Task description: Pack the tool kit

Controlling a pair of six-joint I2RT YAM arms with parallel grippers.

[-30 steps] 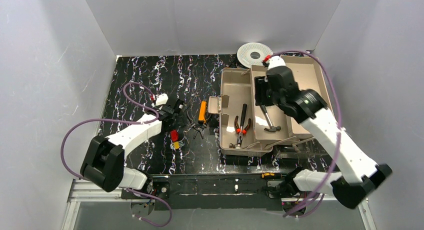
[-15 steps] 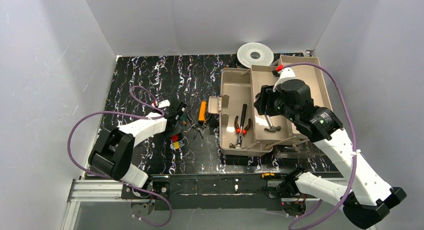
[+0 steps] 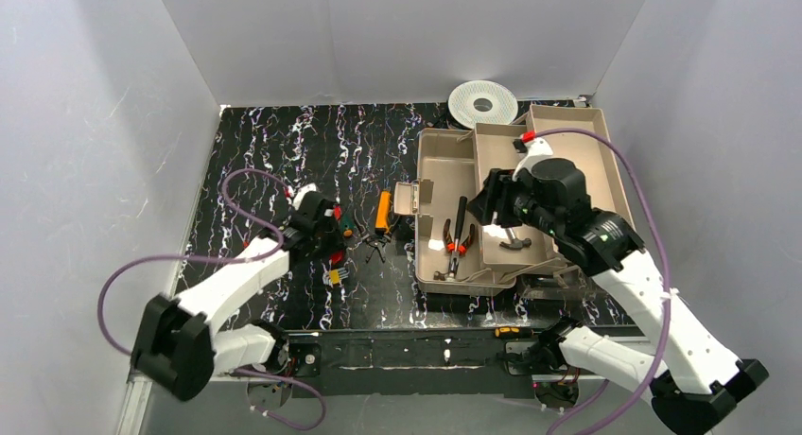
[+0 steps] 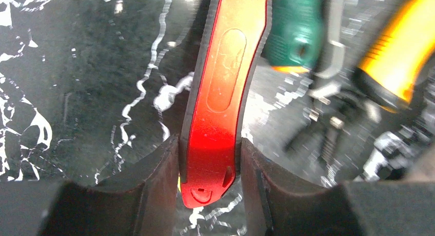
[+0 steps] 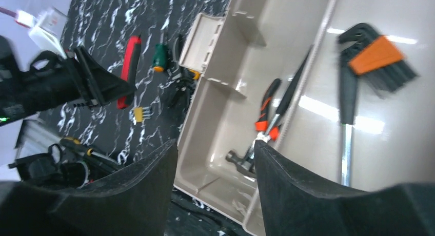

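Since a second ago the left arm has swung its wrist down and in, and the left tool (image 4: 209,143) has closed from wide apart onto the red handle (image 4: 220,87). The right arm has drawn back toward the near side of the toolbox (image 3: 444,175).

Both dark fingers (image 4: 154,184) of the left tool press against the flanks of the red handle near its rounded butt end, so it grips it. The handle is glossy red with black edges and an oval recess in its face. It is held above the black, white-veined bench (image 3: 284,151). Just past it lies the green screwdriver (image 4: 297,31), dark green with an orange collar, and beside that an orange-yellow handle (image 4: 395,51).

The right tool (image 5: 215,146) hangs over the toolbox with its fingers spread and nothing between them.

The toolbox sits open on the right half of the bench. It is beige and split into long compartments, with a small flap (image 3: 407,200) hinged up at its left wall. In the left compartment lie the red pliers (image 3: 456,249). The hammer (image 3: 515,243) lies in the next one, partly under the right arm. A round white spool (image 3: 482,101) rests just behind the box.
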